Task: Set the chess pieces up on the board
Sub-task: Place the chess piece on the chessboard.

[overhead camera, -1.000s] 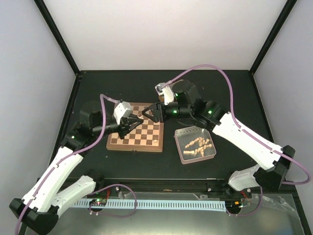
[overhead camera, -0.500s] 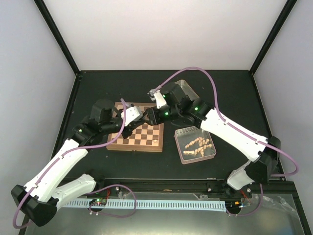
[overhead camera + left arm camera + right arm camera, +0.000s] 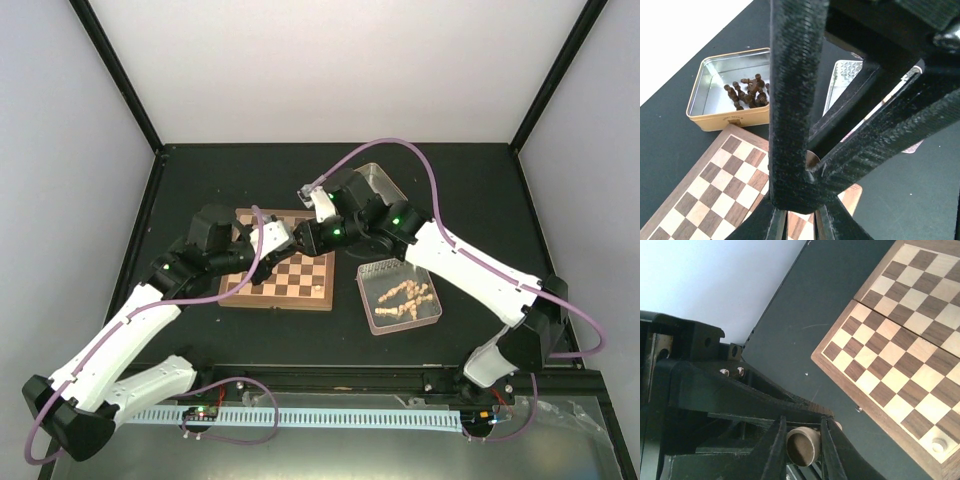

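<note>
Above the middle of the board (image 3: 290, 282) my two grippers meet tip to tip. The right gripper (image 3: 803, 446) is shut on the round base of a pale chess piece (image 3: 802, 449), whose base faces the right wrist camera. The left gripper (image 3: 283, 241) reaches in from the other side, shut on the same piece; in the left wrist view its tips are hidden behind the right gripper's black fingers (image 3: 790, 100). One pale piece (image 3: 318, 290) stands on a square at the board's near right corner. Several more pale pieces (image 3: 402, 296) lie in the open tin.
A silver tin (image 3: 372, 318) lies on the black table right of the board. A yellow tin (image 3: 700, 105) with several dark brown pieces (image 3: 747, 92) sits beyond the board, half hidden under the right arm in the top view. Black frame posts rise at the table's far corners.
The right gripper slid left to the left gripper and closed its jaws on the pale piece. The left arm moved down slightly, staying shut.
</note>
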